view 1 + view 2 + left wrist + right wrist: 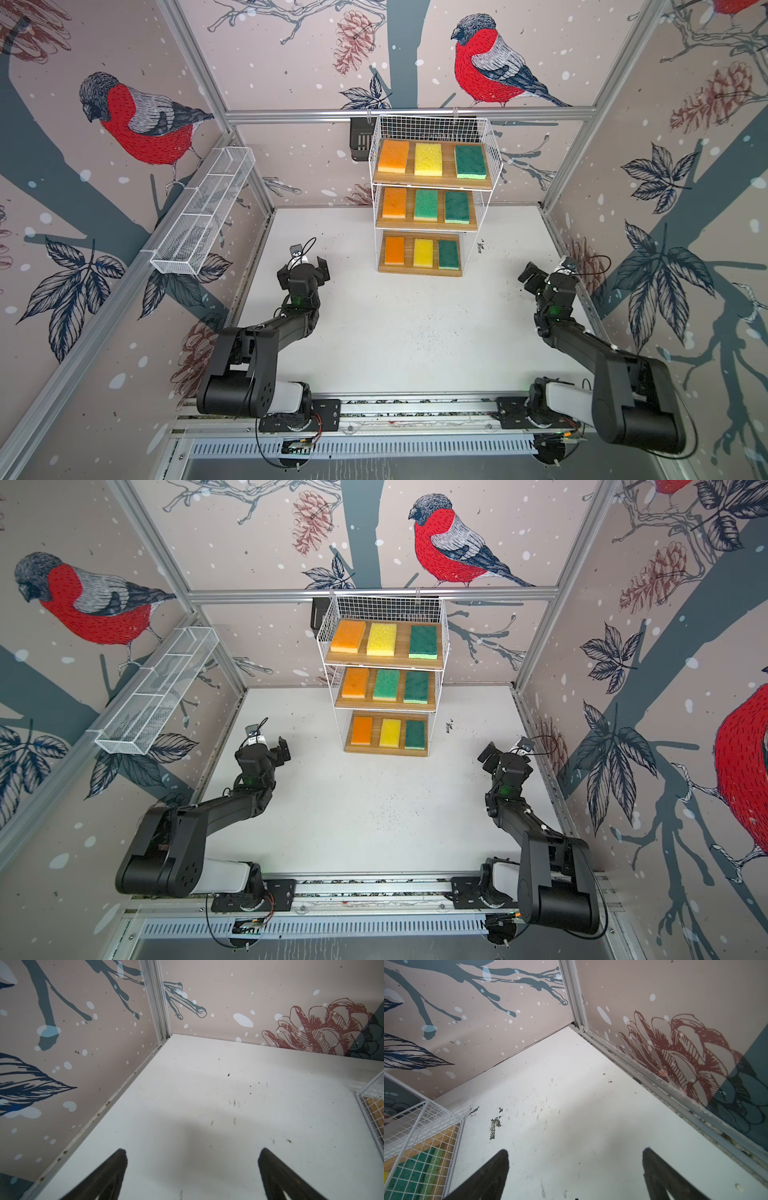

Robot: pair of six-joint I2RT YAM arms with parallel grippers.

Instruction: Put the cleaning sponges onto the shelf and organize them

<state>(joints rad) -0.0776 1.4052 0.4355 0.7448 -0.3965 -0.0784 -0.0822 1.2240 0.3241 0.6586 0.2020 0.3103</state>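
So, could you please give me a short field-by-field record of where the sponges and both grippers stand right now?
shelf: white wire rack, three stepped wooden boards
cleaning sponges: nine, all lying flat on the shelf
top board: orange, yellow, green
middle board: orange, green, green
bottom board: orange, yellow, green
left gripper: open, empty, over the table, left of the shelf
right gripper: open, empty, right of the shelf
sponges on the table: none visible
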